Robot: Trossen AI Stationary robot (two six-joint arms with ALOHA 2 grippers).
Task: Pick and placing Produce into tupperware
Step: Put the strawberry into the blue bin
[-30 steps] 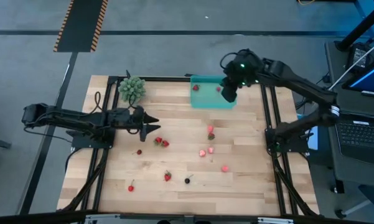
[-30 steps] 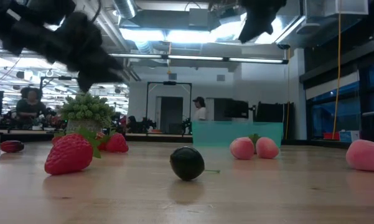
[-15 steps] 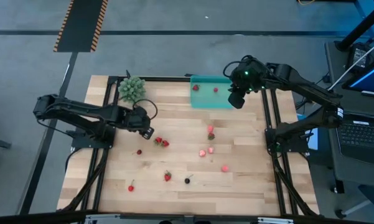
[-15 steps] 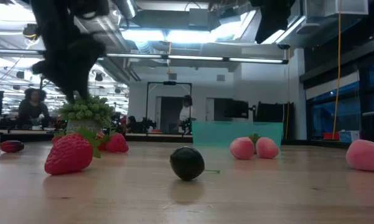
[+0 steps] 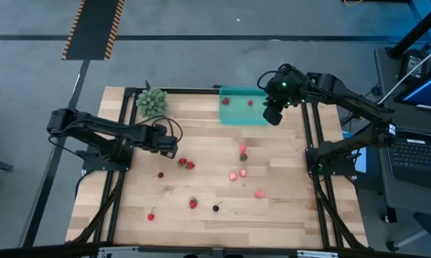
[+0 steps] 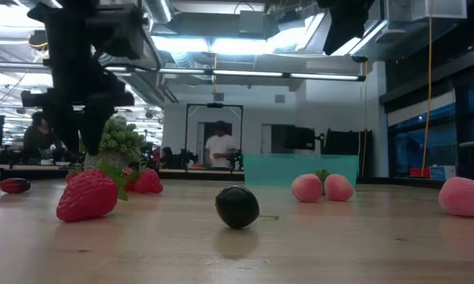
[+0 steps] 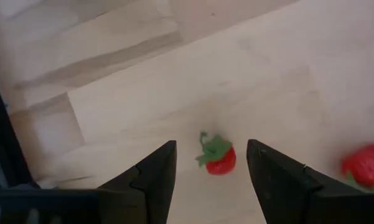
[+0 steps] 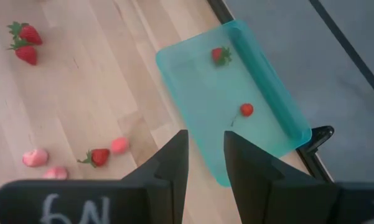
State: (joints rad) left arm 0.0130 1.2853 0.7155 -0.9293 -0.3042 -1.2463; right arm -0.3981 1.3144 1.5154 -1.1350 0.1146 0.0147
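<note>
The left end effector (image 7: 210, 177) hangs spread above a small red leafy strawberry (image 7: 219, 158) on the wooden tabletop (image 5: 201, 136); the right end effector (image 5: 270, 115), narrowly parted and empty, hovers beside the shallow teal plastic tray (image 5: 242, 116) at the far edge, holding two red fruits (image 8: 221, 55).

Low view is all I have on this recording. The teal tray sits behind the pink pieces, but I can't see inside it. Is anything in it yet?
Observer: Yes. The high view shows two red pieces inside the tupperware: one strawberry and one smaller red fruit.
Operator: Where is the right gripper?
Observer: The right gripper hangs at the tray's right end; its wrist view shows nothing between the fingers.
Operator: And the dark arm on my left?
Observer: That is the left arm. The left gripper is open, with a small strawberry on the wood between its fingers, not yet gripped.
</note>
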